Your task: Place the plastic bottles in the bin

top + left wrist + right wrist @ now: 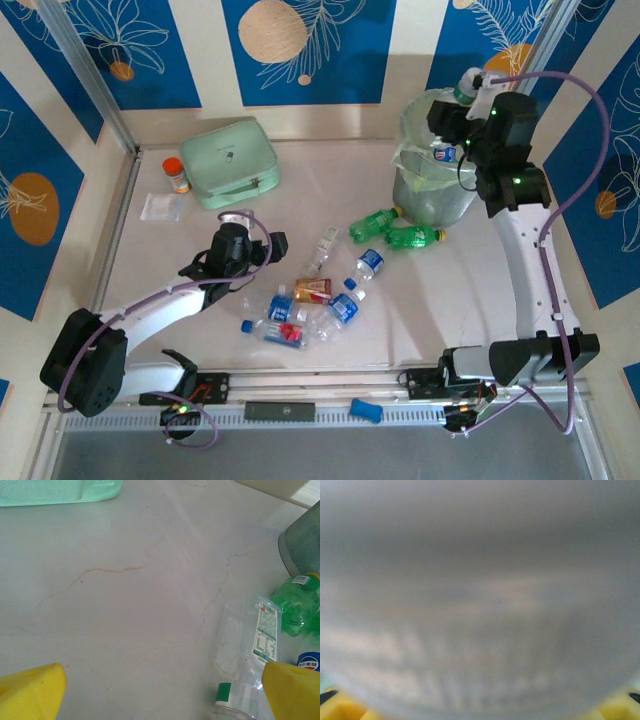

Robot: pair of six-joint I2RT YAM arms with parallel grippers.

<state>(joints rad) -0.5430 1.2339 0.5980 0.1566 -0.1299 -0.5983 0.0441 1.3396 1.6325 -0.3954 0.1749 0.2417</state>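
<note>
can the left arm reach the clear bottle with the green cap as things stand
Probably yes: the left gripper is open and the bottle lies right by one finger, with only bare table between.

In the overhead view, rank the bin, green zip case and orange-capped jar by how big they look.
1. Bin and zip case: roughly alike; the bin rises toward the camera, so unranked.
2. Orange-capped jar: clearly smallest.

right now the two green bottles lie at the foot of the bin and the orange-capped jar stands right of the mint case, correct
Not quite. The top external view shows the orange-capped jar standing left of the mint case, not right of it. The two green bottles do lie at the foot of the bin.
</note>
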